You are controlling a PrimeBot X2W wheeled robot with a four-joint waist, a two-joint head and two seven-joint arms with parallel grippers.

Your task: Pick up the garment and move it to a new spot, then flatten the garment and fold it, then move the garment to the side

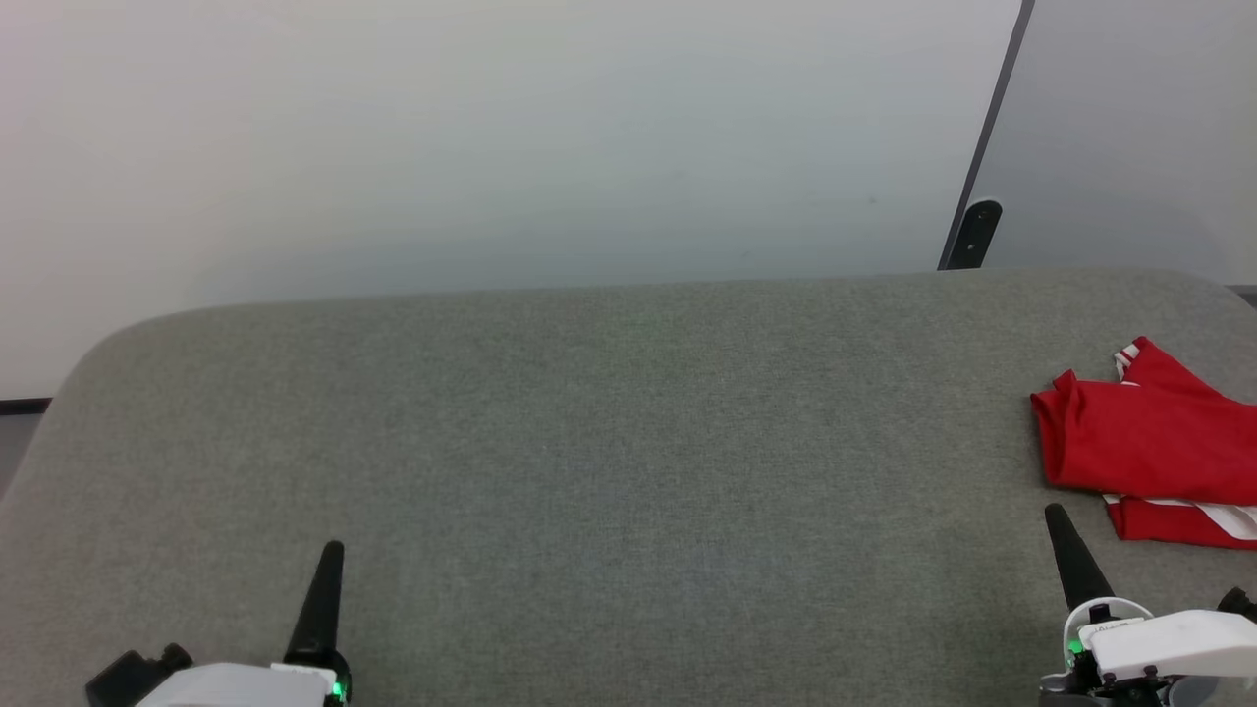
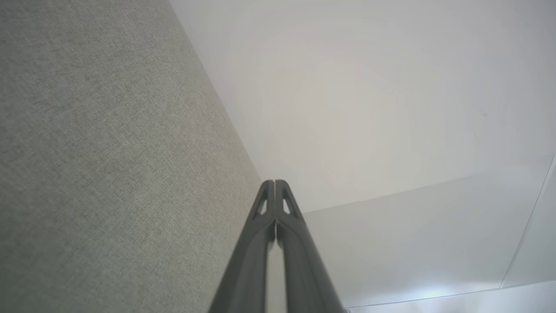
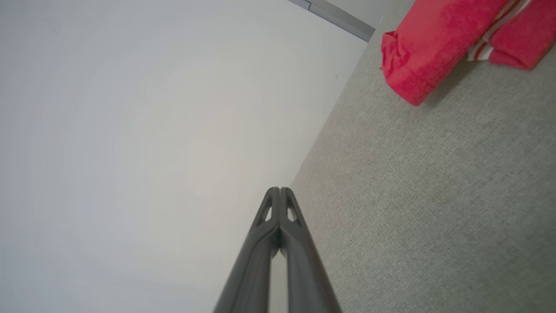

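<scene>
The shirt [image 1: 1139, 442] lies at the far right edge of the head view on the grey cloth-covered table [image 1: 589, 471], doubled over into a fairly tidy bundle with a strip of white-and-red trim showing along its lower edge; in the right wrist view it sits in the upper right corner [image 3: 425, 48]. Judging by that, the setting-aside step looks all but finished; doing it well now means leaving the fold alone, keeping both arms low and clear, and lifting away rather than dragging if any tidying is needed, since the top layer would likely slide. The right gripper [image 1: 1056, 513] rests at the lower right, just below and left of the shirt and not touching it, fingers pressed together and empty; the left gripper [image 1: 334, 552] rests at the lower left, well apart, likewise closed on nothing, pointing up the frame.
</scene>
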